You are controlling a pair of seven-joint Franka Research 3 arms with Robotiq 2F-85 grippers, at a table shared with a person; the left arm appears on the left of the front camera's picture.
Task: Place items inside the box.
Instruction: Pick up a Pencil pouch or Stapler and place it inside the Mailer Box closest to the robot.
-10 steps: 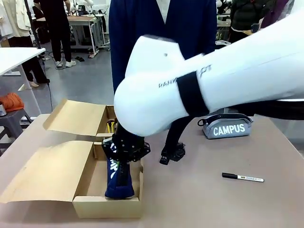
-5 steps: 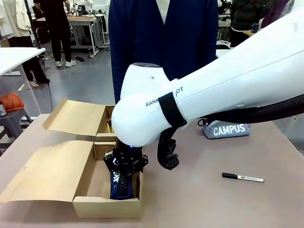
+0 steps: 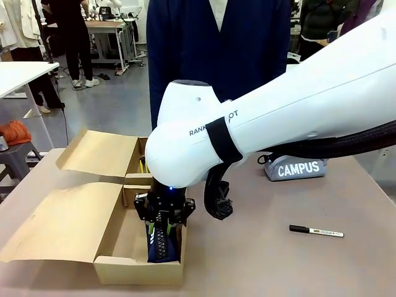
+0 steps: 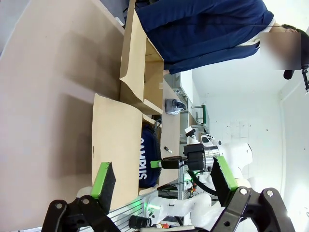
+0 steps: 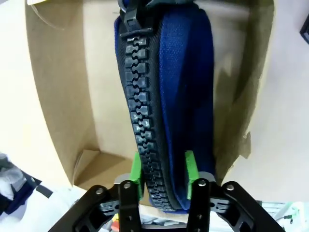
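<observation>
Letting go of a navy pouch (image 3: 162, 247) on edge inside a cardboard box (image 3: 139, 271).
On the tabletop (image 3: 266, 260) two boxes lie with their lids open. The right gripper (image 5: 163, 164) has its jaws opening around the pouch's zip edge in the nearer, larger box. The left gripper (image 4: 163, 176) has its jaws spread, holding nothing. A grey pouch (image 3: 297, 168) and a black marker (image 3: 315, 232) lie on the tabletop, well apart from the boxes.

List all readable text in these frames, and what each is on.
"CAMPUS": white letters on the grey pouch.
"CAMPUS": white letters on the navy pouch, sideways in the left wrist view.
"RANK…OT": on the right arm, middle hidden by a black strap.
Marker pen: print too small to read.
</observation>
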